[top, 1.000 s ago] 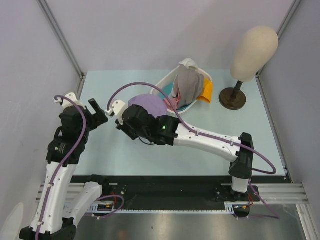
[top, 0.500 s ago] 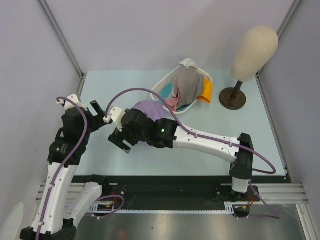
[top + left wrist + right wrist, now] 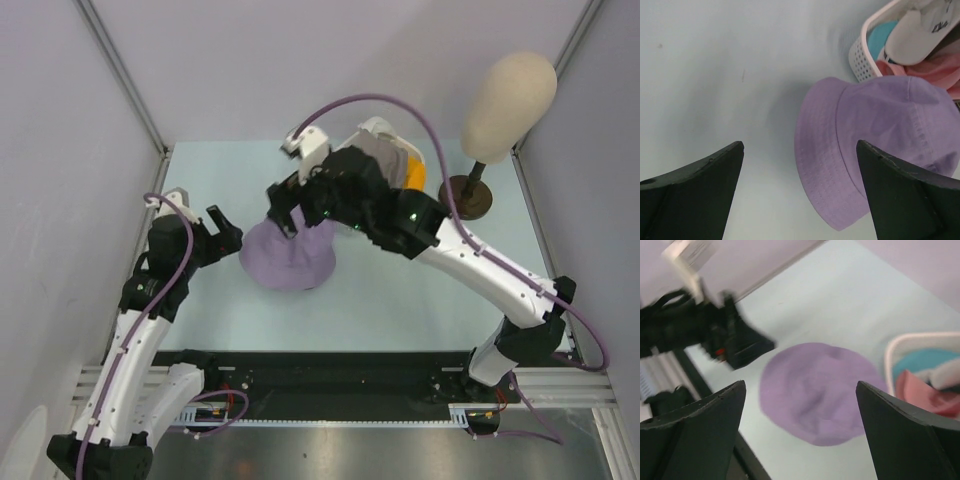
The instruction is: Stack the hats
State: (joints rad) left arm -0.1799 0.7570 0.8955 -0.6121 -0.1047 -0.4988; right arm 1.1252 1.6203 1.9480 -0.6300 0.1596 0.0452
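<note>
- Right gripper (image 3: 283,212): jaws are spread wide with nothing between them. 1 second ago I had it low at the near left, on the lavender hat (image 3: 290,262). It has since let go, risen and swung toward the far side, and now hangs above the hat's far edge.
- Left gripper (image 3: 225,232): jaws are also spread and empty. It has advanced to just left of the hat's brim without touching it.
- Lavender hat: it lies alone on the pale table (image 3: 400,280), near and left of the white basket (image 3: 860,55). It has moved a little nearer and left to this spot.
- Meaning for the task: I judge that 1 hat is now placed as the base of the stack and the others remain to be fetched.
- Remaining hats: the pink hat (image 3: 935,75) and teal hat (image 3: 880,35) sit crumpled in the basket. The orange hat (image 3: 413,180) shows at the basket's right side. A white cap (image 3: 920,30) lies on top of them.
- Materials: the lavender hat is soft woven fabric with stitched seam rings on a round brim and a low, slightly dented crown that appears to face up. The basket is rigid perforated plastic. The mannequin head (image 3: 508,92) is smooth and egg-shaped, on a dark round stand.
</note>
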